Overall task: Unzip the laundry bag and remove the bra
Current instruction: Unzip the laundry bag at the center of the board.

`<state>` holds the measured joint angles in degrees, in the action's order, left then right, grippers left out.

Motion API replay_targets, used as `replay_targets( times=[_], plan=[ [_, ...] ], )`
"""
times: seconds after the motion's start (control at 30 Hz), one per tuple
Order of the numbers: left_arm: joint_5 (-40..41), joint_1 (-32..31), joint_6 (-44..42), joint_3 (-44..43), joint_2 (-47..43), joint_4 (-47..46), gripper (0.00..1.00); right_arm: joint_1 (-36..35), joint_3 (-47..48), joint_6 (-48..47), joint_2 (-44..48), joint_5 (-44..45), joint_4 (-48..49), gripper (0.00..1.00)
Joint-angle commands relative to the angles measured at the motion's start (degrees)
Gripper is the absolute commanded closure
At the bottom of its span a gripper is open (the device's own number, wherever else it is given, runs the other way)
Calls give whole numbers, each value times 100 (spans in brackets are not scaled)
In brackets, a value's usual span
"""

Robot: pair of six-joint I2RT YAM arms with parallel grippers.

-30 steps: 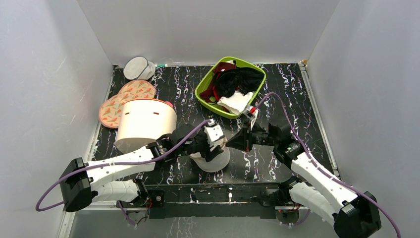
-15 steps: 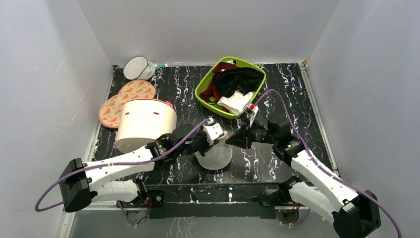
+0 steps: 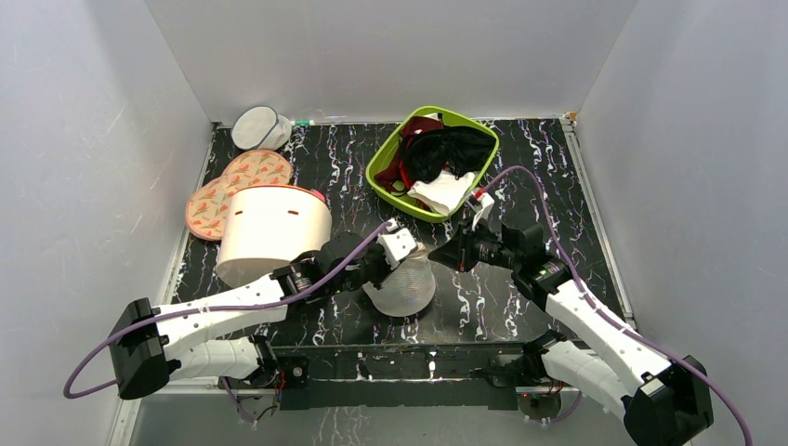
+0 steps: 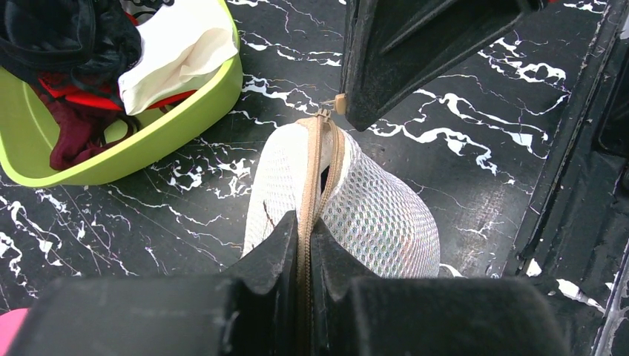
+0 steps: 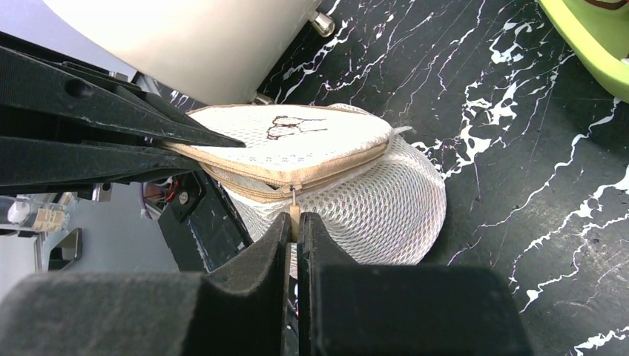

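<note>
Left gripper (image 4: 305, 236), bottom centre of its wrist view, is pinched shut on the zip seam of the bag (image 4: 374, 219). The tan zip (image 4: 308, 167) runs straight up the frame from its fingers. Right gripper (image 5: 293, 230), bottom centre of its own view, is pinched shut on the small zip pull (image 5: 294, 211).

In the top view the white mesh bag sits at lower centre. It is stretched into a peak between the two grippers, and its base seems to rest on the black marbled table (image 3: 558, 177). The zip looks almost fully closed, with only a short dark gap near the peak. The bra is not clearly visible. A thin dark squiggle (image 5: 297, 127) on the bag's outer surface is a bra-shaped design, not a strap.

Likely risks:
- The pull is tiny and held only at the fingertips, so a tug off the zip line could slip it free.
- If the left hold on the thin seam slides, the whole bag would trail after the right arm instead of opening.
- Slack mesh beside the slider could snag and jam it.
- The two grippers are very close together and could knock each other.
- The cream cylinder (image 3: 274, 232) sits against the left arm, and the green basket (image 3: 379, 165) is near the right, so a wide swing could bump either.
</note>
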<state>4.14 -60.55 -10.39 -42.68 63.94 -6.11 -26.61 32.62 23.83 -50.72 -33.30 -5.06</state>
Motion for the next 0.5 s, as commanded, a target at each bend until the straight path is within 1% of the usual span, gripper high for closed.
replay_targets(
  times=[0.0,0.07,0.1,0.17,0.27,0.3,0.37,0.43,0.47],
  plan=[
    [227,7,-74,-225,-214,117,86,83,206,-89,47,82,122,100],
    [117,8,-75,-264,-213,177,70,77,243,-137,9,-352,292,100],
    [22,9,-76,-265,-222,183,60,64,259,-147,-25,-631,368,100],
    [-232,2,-49,-256,-235,165,40,8,254,-112,-72,-885,555,100],
    [-556,9,49,-275,-226,131,23,-222,242,-1,-94,-948,851,100],
    [-618,9,66,-265,-230,95,19,-324,251,25,-98,-905,917,100],
    [-704,7,140,-258,-245,27,17,-557,285,42,-125,-760,962,100],
    [-716,6,177,-251,-263,5,20,-751,325,20,-147,-616,948,100],
    [-679,6,192,-250,-266,5,23,-825,338,4,-156,-551,939,100]
  ],
)
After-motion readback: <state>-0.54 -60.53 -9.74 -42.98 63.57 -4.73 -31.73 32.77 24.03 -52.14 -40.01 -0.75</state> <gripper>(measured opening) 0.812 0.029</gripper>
